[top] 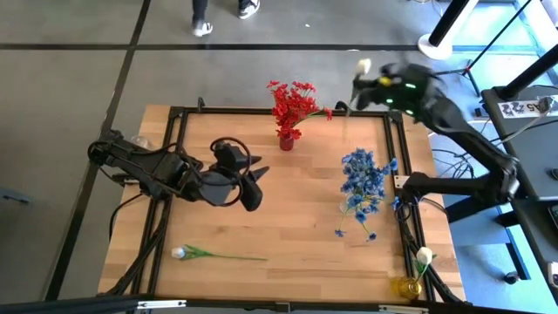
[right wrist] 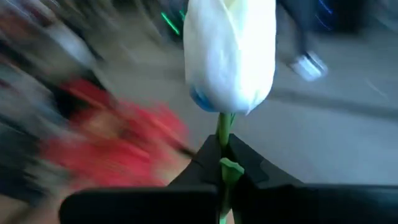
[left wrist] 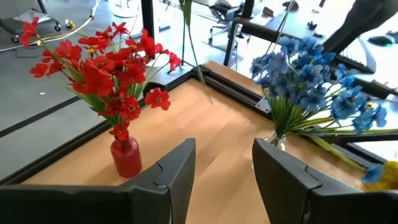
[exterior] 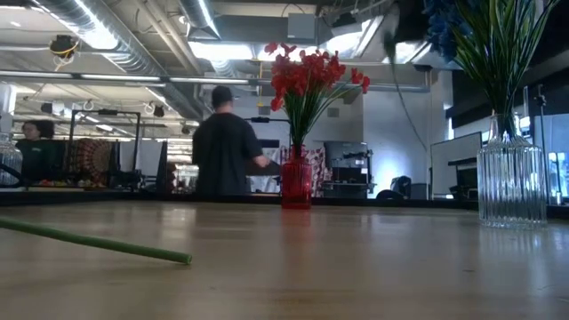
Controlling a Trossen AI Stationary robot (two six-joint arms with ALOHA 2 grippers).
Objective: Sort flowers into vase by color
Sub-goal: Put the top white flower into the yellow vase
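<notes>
My right gripper (top: 359, 83) is raised above the table's far edge, past the red flowers, and is shut on a white flower (top: 362, 65); its white blossom (right wrist: 230, 56) stands just beyond my fingers. My left gripper (top: 253, 187) is open and empty over the table's middle left, its fingers (left wrist: 177, 171) facing the red flowers (left wrist: 106, 68) in a red vase (top: 286, 139) and the blue flowers (top: 362, 179) in a clear ribbed vase (exterior: 511, 182). A second white flower (top: 187, 253) lies flat on the table near the front edge, and its stem (exterior: 89, 240) shows in the low view. My right gripper pinches the white flower's green stem (right wrist: 224, 134) between its two fingers, just below the blossom. The fingers lie across the stem. The flower is lifted clear of the table, and the blossom sticks out past the fingertips.
A small yellow vase (top: 408, 286) with one white flower (top: 424, 255) stands at the table's front right corner. A black frame (top: 397, 148) runs around the tabletop. A person (exterior: 227, 151) stands in the room beyond the far edge.
</notes>
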